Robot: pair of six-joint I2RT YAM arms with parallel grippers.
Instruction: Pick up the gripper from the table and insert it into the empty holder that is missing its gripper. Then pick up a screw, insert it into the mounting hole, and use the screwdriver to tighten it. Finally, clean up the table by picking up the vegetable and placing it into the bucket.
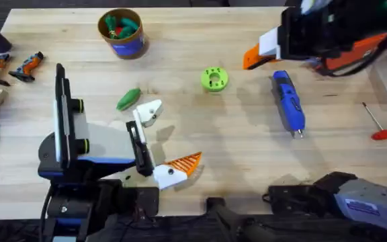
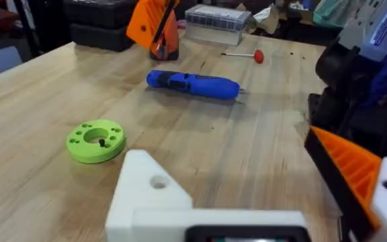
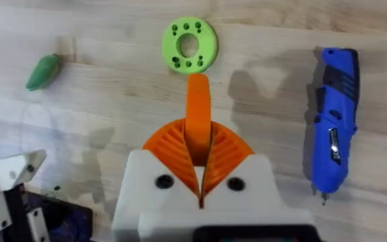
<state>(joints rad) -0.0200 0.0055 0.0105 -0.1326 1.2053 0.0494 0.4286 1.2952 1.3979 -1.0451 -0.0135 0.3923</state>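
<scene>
My right gripper (image 3: pixel 198 144) is shut on the gripper (image 3: pixel 197 107), a small orange wedge that sticks out past its ribbed pads. It hangs above the table's far right (image 1: pixel 257 56). My left gripper (image 1: pixel 166 138) stands open low over the near table. One side is the holder (image 2: pixel 146 195), bare white with a mounting hole (image 2: pixel 158 181). Its twin carries an orange ribbed pad (image 2: pixel 345 165). The blue screwdriver (image 1: pixel 288 103) lies on the right. The green vegetable (image 1: pixel 128 99) lies near the holder (image 1: pixel 148 111). At the far edge stands the bucket (image 1: pixel 121 32). A screw stands in the lime-green disc.
A lime-green disc (image 1: pixel 213 78) with holes lies mid-table, a small dark screw in one of its small holes (image 2: pixel 101 141). A thin rod with a red handle (image 1: pixel 379 128) lies at the far right. Tools and boxes line the left edge (image 1: pixel 12 67).
</scene>
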